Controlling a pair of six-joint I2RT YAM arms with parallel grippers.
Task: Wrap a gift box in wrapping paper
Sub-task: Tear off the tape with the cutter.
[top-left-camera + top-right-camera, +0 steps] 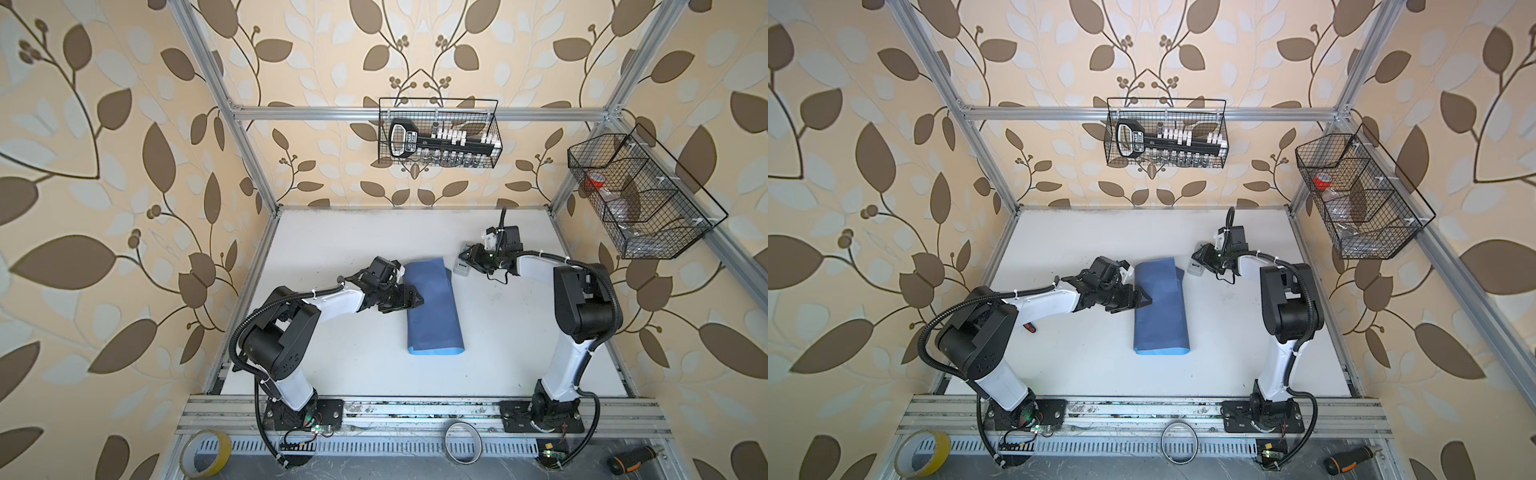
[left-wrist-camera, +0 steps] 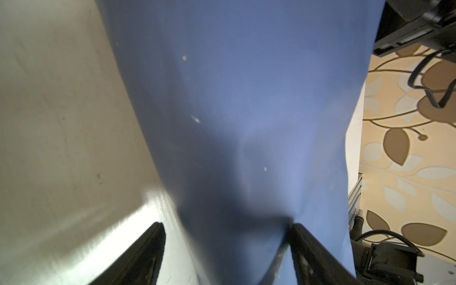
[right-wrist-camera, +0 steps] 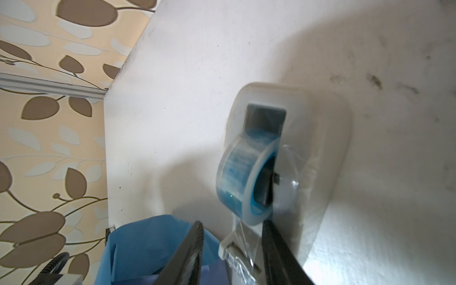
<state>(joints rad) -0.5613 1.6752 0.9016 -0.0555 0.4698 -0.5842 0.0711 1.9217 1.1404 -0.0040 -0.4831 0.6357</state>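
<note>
The wrapping paper [image 1: 434,307] [image 1: 1160,307] lies folded over in the middle of the white table, slate-blue face up, with a light-blue edge at the front. The gift box is hidden. My left gripper [image 1: 417,301] [image 1: 1144,300] rests low on the paper's left side. In the left wrist view it [image 2: 225,224] is open: the paper [image 2: 246,111] bulges between the fingers, one finger touches the fold and the other stands off over bare table. My right gripper [image 1: 465,258] [image 3: 233,223] is open, its fingers either side of the clear strip at the tape dispenser's [image 1: 462,271] [image 3: 308,123] cutter.
Wire baskets hang on the back wall [image 1: 438,133] and the right wall [image 1: 640,195]. A yellow tape roll [image 1: 205,453], a clear tape ring [image 1: 462,441] and a screwdriver [image 1: 631,459] lie along the front rail. A small red-and-black object [image 1: 1030,327] lies under the left arm.
</note>
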